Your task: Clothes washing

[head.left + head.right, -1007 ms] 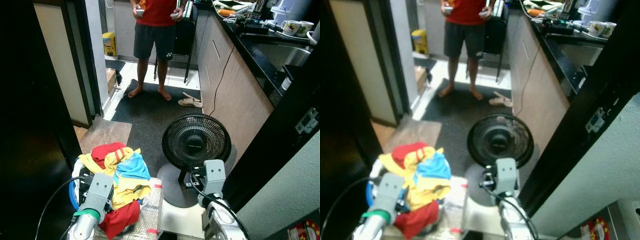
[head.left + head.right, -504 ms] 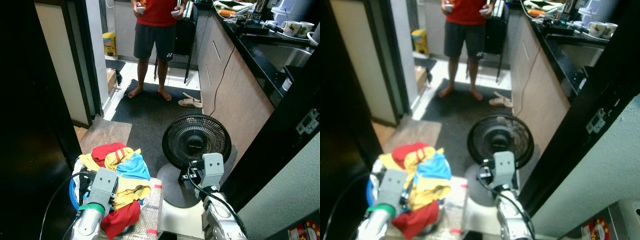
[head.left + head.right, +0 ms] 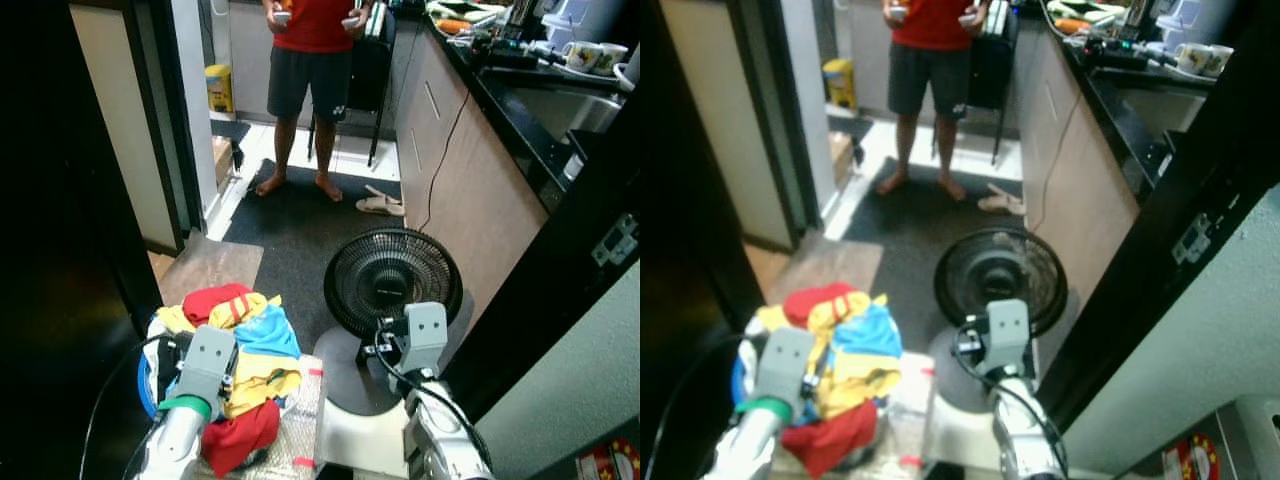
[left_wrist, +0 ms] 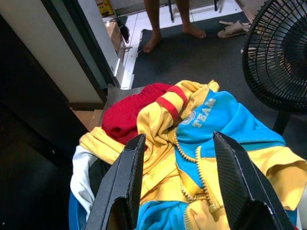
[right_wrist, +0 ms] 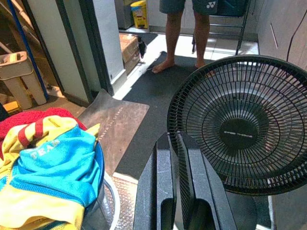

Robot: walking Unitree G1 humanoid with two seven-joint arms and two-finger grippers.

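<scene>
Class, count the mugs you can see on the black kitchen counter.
2: both white mugs stand side by side at the counter's far right; others may be hidden beyond the frame.

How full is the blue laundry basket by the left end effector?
Overfull: the blue laundry basket is heaped above its rim with crumpled red, yellow and blue clothes, under the open left end effector.

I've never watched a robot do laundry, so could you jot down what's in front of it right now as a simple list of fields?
Place: narrow passage by a kitchen counter
Laundry: pile of clothes, red, yellow and blue, heaped in a blue basket
Left gripper: open, poised just above the clothes
Right gripper: shut, empty, held in front of the floor fan
Floor fan: black, standing beside the basket
Person: standing further down on the dark mat, barefoot
Slippers: on the mat near the counter
</scene>
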